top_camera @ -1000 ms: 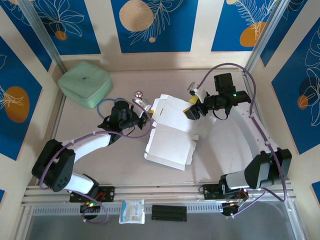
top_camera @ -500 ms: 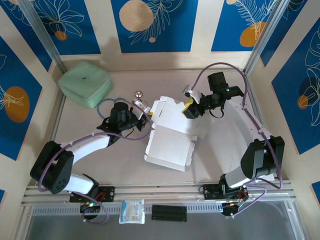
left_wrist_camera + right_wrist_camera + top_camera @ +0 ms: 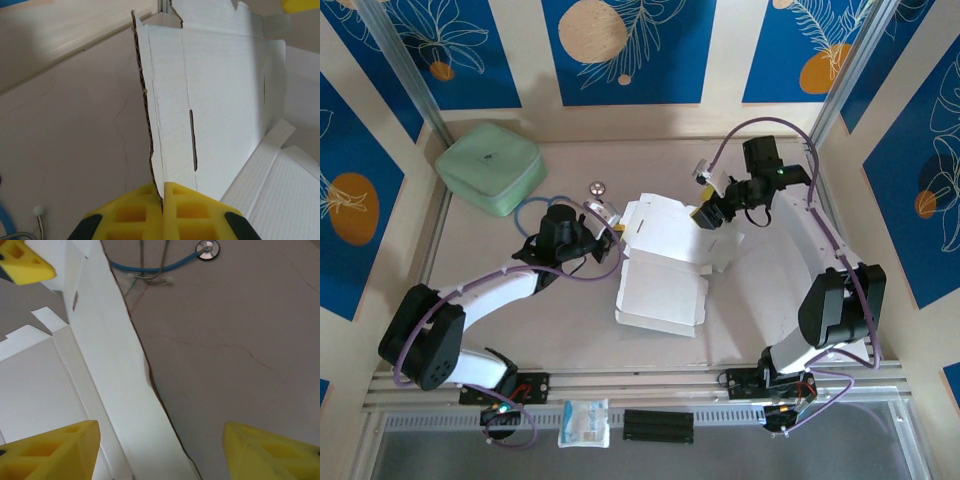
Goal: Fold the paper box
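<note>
Nearest, a clear packet (image 3: 583, 422). Mid-table, the box (image 3: 660, 275), spread open, white face up, near panel flat, far flaps raised. At its far left corner, the left gripper (image 3: 607, 214), pressed together on the edge of an upright flap, card pinched between yellow pads (image 3: 130, 212). At its far right, the right gripper (image 3: 705, 216), spread apart and holding nothing, one fingertip (image 3: 50, 450) over white card, the other over bare table (image 3: 225, 340). Beyond the left gripper, a blue stethoscope (image 3: 206, 247). In the far left corner, a green case (image 3: 490, 167).
</note>
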Motion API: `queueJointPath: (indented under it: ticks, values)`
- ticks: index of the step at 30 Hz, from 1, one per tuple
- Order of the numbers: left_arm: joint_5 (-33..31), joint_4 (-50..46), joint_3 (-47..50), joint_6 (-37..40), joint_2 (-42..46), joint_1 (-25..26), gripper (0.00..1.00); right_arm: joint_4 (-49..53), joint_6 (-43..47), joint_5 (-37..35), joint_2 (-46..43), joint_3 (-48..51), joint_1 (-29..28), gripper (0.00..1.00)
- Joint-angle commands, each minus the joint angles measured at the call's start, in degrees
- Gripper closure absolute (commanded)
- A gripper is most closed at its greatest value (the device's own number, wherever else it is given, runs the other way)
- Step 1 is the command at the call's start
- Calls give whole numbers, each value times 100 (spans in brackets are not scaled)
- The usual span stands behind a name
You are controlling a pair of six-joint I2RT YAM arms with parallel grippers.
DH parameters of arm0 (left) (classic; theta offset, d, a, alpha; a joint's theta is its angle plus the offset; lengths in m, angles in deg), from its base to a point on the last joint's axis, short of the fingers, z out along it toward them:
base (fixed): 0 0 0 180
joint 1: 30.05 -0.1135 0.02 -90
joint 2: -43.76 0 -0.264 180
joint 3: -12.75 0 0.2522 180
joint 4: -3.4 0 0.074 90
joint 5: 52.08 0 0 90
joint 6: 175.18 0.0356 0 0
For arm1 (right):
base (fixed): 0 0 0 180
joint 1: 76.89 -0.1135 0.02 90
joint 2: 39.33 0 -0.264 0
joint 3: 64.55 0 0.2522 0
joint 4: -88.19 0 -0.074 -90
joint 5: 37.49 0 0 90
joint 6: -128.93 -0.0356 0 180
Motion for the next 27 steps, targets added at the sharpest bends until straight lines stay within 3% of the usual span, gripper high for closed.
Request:
queueJointPath:
  ticks: [1,4,12,18,22,24,27]
  values:
    - [52,-91,-58,184,71,18,100,248,172,197,218,-277,-22,39]
    - [61,-143,-87,183,73,13,100,492,231,261,426,-429,-168,53]
    - [-40,-247,-113,308,83,15,100,674,290,461,735,-694,-279,74]
    - [-70,-146,-113,291,60,18,100,1010,475,486,906,-891,-314,75]
    - [-76,-136,-131,297,40,13,100,1100,543,581,942,-846,-329,56]
    - [-98,-135,-127,303,40,17,100,1151,532,608,1007,-866,-328,57]
    - [-114,-139,-114,317,63,13,100,1223,520,659,1104,-916,-315,67]
